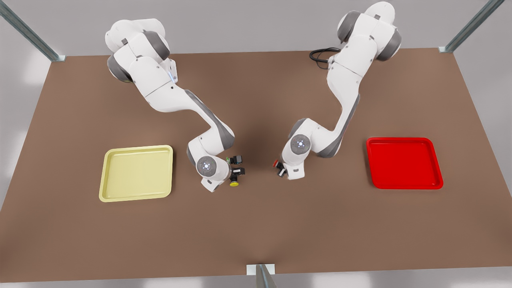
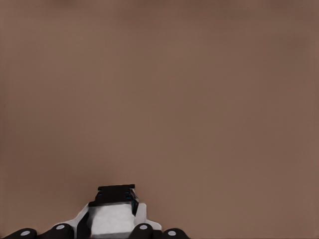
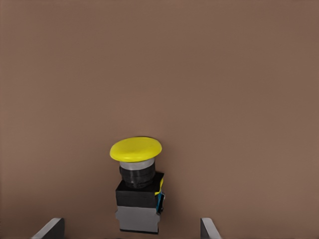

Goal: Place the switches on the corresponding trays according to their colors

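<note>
Nearest the camera, the brown table [image 1: 256,236] lies bare along its front edge. Farther in, the pale yellow tray [image 1: 136,173] sits toward the front view's left and the bright red tray [image 1: 404,164] toward the front view's right, the two well apart.

Between the trays, both arms reach down to the tabletop. The right gripper [image 1: 239,166] (the one nearer the yellow tray) is low over the table with its fingers [image 3: 50,230] spread wide. The yellow switch [image 1: 234,183] lies on the table between them, touched by neither, as the right wrist view shows. It is outside the yellow tray.

Across a gap of bare table, the left gripper [image 1: 282,170] is down at the surface, well short of the red tray. The red switch [image 1: 276,163] is between its fingers, its cap toward the front view's left. The left wrist view shows a black-and-grey block right at the gripper. This gripper is clamped on the switch.

At the table's far edge, behind the left arm's base, lies a coiled black cable [image 1: 322,54].
</note>
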Robot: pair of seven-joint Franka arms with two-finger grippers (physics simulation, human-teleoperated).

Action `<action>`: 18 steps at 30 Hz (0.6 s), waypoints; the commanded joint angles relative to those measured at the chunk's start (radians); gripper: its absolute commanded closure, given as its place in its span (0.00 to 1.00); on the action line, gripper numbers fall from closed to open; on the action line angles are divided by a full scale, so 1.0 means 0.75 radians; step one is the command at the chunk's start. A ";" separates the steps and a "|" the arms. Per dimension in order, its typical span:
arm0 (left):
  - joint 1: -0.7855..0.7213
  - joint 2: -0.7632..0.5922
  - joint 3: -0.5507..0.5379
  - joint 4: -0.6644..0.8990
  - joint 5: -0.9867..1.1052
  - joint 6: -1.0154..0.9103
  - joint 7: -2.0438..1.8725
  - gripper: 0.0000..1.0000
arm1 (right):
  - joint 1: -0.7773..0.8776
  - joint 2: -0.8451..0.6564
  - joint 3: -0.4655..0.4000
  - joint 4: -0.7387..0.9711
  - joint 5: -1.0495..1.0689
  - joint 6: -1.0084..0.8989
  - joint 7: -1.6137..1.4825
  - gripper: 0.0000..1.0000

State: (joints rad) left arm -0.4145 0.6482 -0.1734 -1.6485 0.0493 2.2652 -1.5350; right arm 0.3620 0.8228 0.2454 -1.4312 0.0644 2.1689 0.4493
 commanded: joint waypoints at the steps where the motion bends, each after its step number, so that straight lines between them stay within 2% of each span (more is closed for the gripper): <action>1: 0.011 -0.001 0.000 -0.001 -0.004 -0.008 0.012 0.48 | 0.000 0.001 0.000 0.000 0.000 0.004 0.000 0.00; 8: 0.342 -0.228 0.008 -0.219 -0.053 -0.083 0.639 0.48 | 0.029 0.048 0.000 0.002 -0.002 0.068 0.014 0.00; 10: 0.360 -0.338 0.137 -0.350 -0.111 -0.112 0.903 0.48 | 0.029 0.048 0.000 0.000 -0.006 0.068 0.012 0.00; 15: 0.397 -0.478 0.417 -0.518 -0.135 -0.194 1.388 0.48 | 0.029 0.067 0.000 0.000 -0.010 0.068 0.004 0.00; 18: 0.409 -0.502 0.599 -0.543 -0.135 -0.206 1.690 0.47 | 0.029 0.075 0.000 0.000 -0.022 0.068 0.004 0.00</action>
State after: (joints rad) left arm -0.0987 0.2713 0.2884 -2.0564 -0.0358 2.1108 -0.2362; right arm 0.3835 0.8804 0.2454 -1.4312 0.0476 2.2197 0.4525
